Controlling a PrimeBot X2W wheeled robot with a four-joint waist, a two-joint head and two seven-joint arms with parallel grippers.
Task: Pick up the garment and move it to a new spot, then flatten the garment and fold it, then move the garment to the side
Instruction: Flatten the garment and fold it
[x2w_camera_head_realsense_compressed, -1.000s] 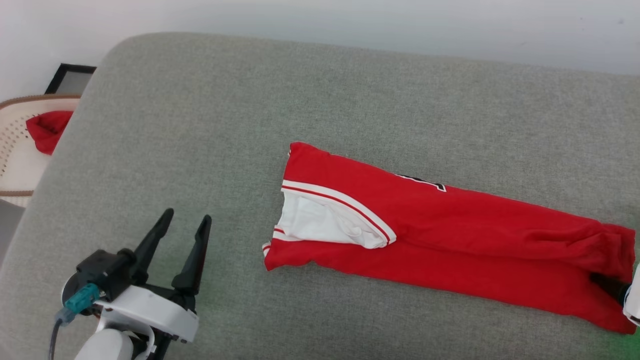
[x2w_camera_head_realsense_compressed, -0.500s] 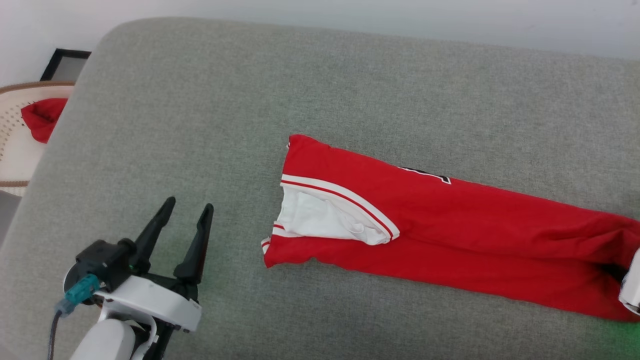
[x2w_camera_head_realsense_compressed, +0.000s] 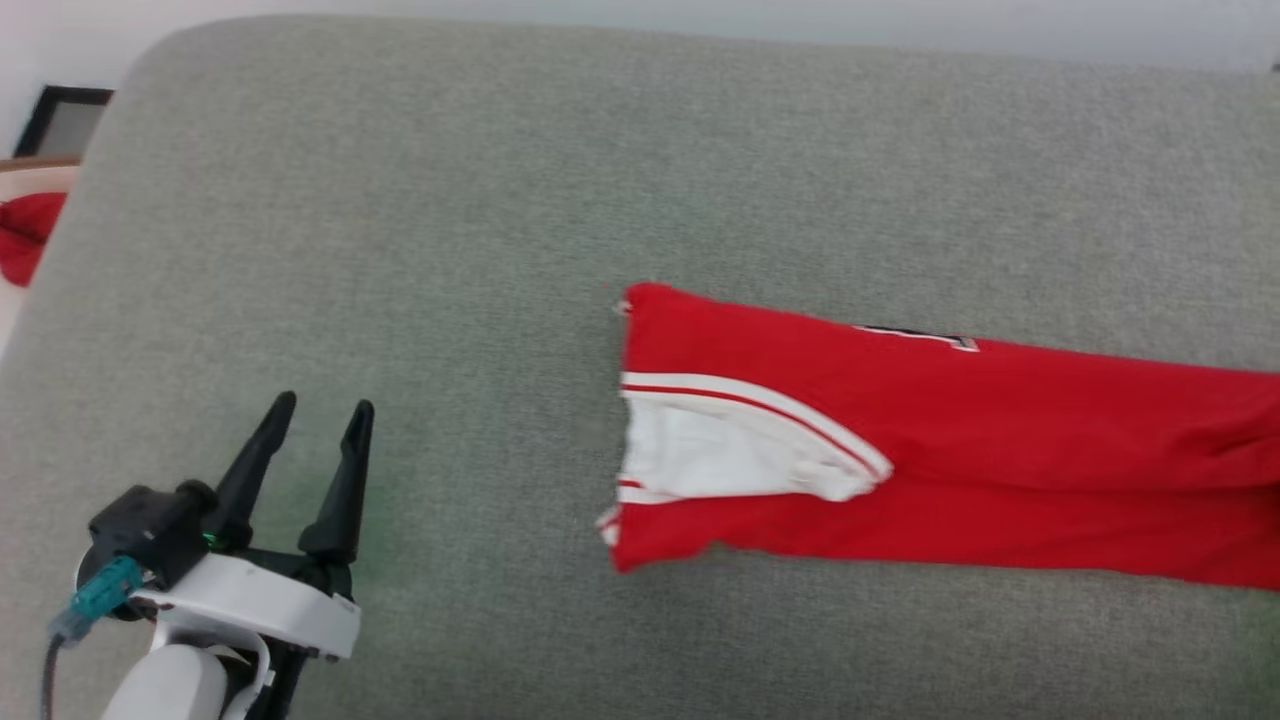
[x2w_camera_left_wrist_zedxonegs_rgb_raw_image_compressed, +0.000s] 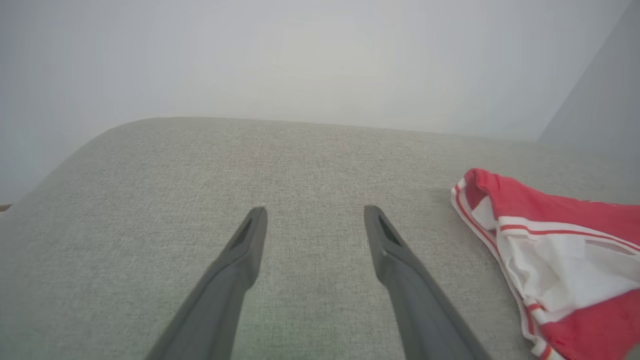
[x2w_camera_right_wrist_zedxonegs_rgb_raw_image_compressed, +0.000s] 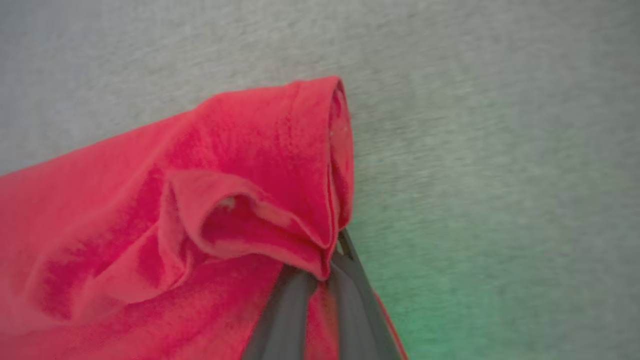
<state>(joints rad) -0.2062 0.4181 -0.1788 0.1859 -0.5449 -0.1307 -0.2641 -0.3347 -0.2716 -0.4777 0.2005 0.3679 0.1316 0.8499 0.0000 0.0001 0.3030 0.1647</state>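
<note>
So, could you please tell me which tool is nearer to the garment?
Right. The right tool is shut on the hem end of the garment; the left tool stands open, well apart from its sleeve end.

You've got grey woven cushion (x2w_camera_head_realsense_compressed: 500, 200), rounded corner at left, red garment (x2w_camera_head_realsense_compressed: 1000, 450) lying on it right of ctr, folded to long strip, white sleeve (x2w_camera_head_realsense_compressed: 720, 460) w/ striped trim at left end
</note>
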